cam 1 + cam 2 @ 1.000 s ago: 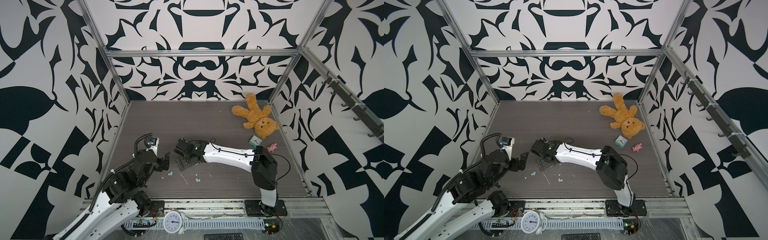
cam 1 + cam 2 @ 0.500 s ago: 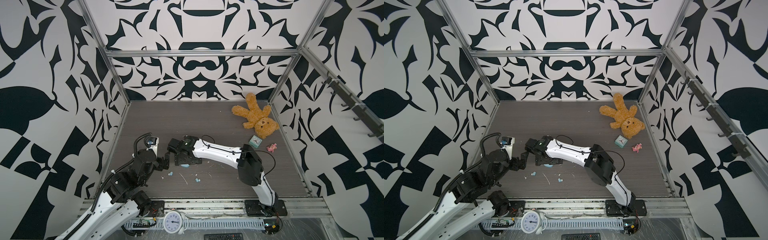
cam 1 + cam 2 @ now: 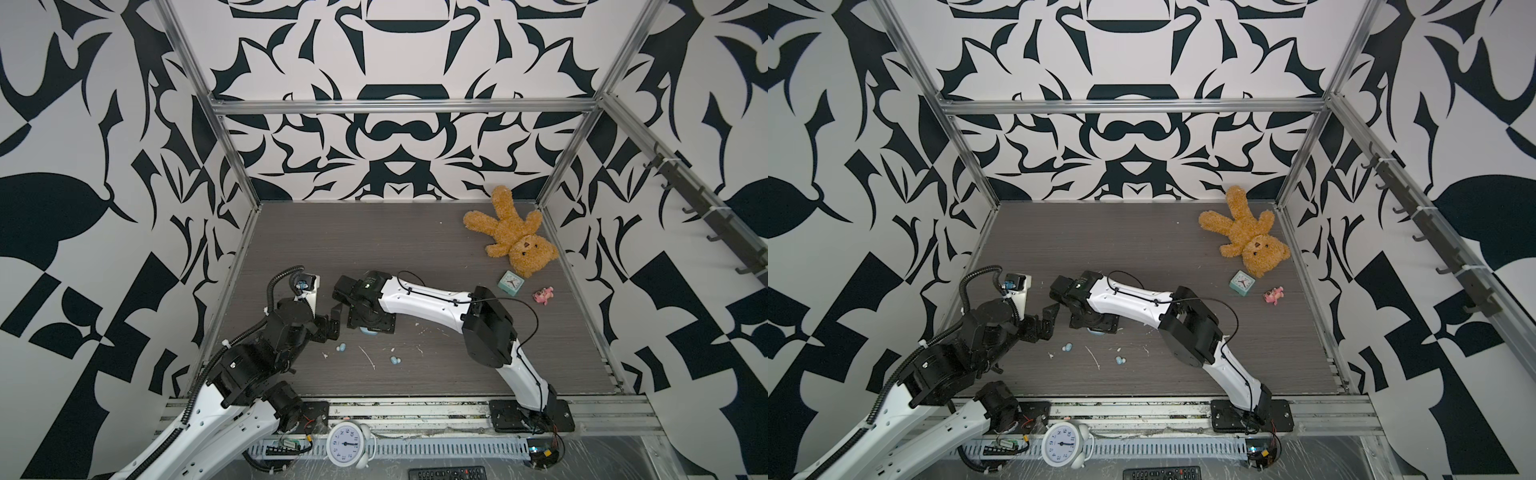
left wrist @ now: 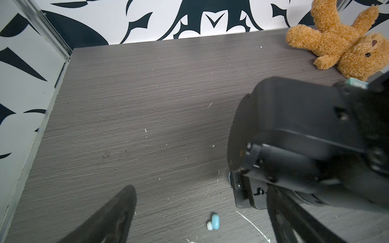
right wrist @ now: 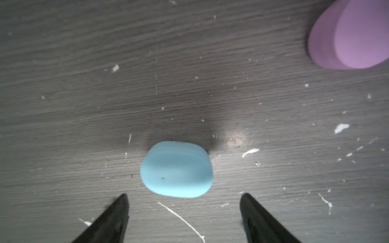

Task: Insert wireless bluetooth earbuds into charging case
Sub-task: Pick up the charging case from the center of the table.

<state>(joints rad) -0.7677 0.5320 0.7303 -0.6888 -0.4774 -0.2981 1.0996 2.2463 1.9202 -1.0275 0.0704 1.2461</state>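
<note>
Right wrist view: right gripper [image 5: 184,198], jaws parted and empty, hovers short of the blue case [image 5: 176,169]; best centre over it, then drop before closing. Left gripper [image 4: 200,189] gapes. Earbuds [image 3: 341,347] lie near the bench [image 3: 374,249] front edge.

Closed pale blue charging case [image 5: 176,169], rounded, seam showing along the lid, flat on the grey worktop [image 5: 63,105]. Pinkish-purple case [image 5: 349,35] apart from it, blurred, cut off by the frame edge. Nearby, loose and apart: pale blue earbud [image 3: 341,347], white-tipped; second blue earbud [image 3: 395,360].
</note>
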